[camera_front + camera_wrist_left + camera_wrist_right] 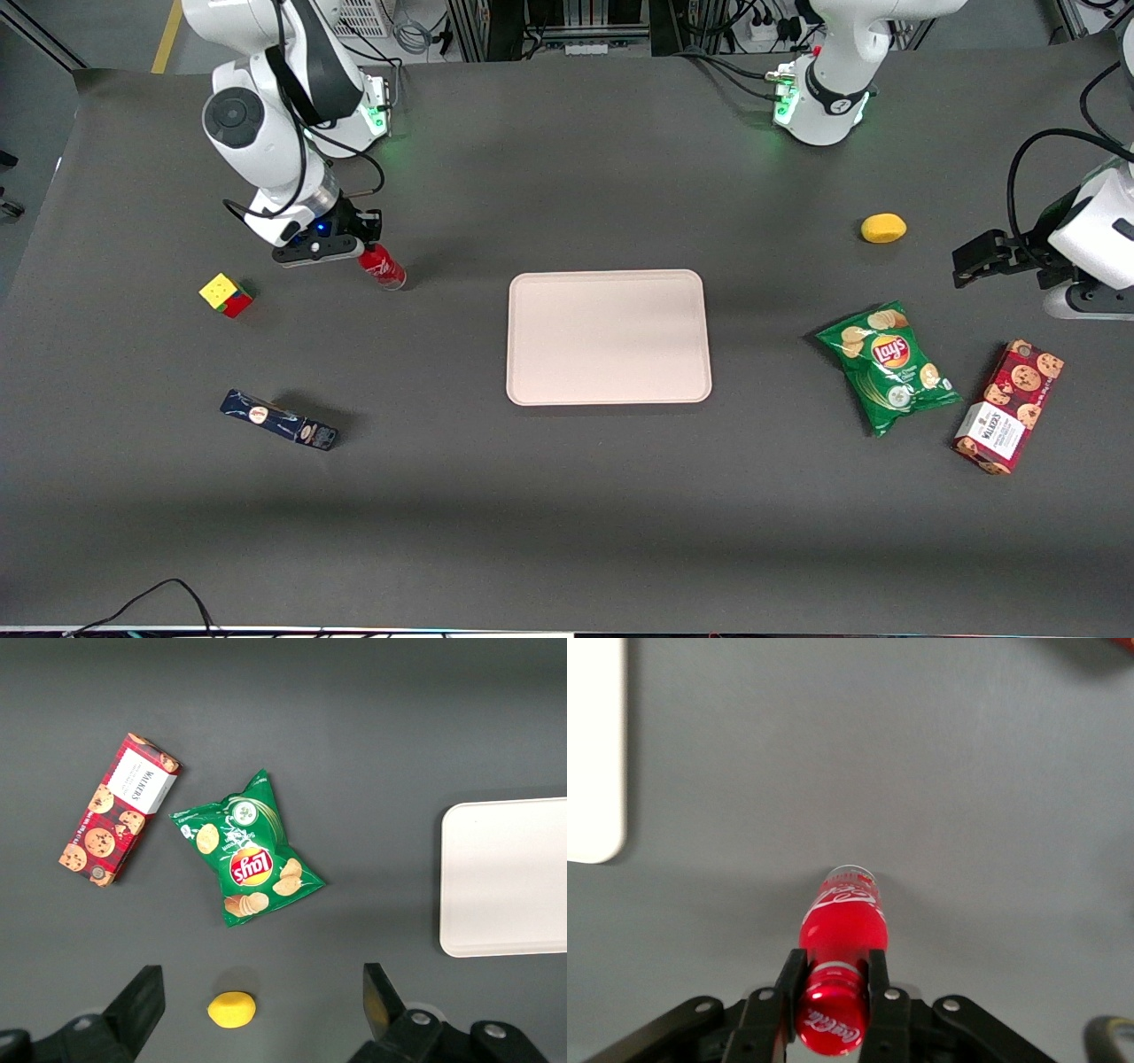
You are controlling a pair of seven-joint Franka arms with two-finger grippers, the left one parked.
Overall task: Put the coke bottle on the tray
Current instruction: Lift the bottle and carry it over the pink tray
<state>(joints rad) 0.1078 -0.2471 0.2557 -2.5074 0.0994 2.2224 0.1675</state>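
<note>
My gripper [830, 992] is clamped on the coke bottle [840, 930] at its neck. The base is off the table; I should now traverse to the tray [608, 337].

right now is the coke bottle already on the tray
No, the coke bottle hangs above the dark table, clamped near its cap by the gripper, apart from the bare tray.

your white right arm [266, 106]: black cable, green base light; black gripper [831, 1003] with silver screws.
</note>
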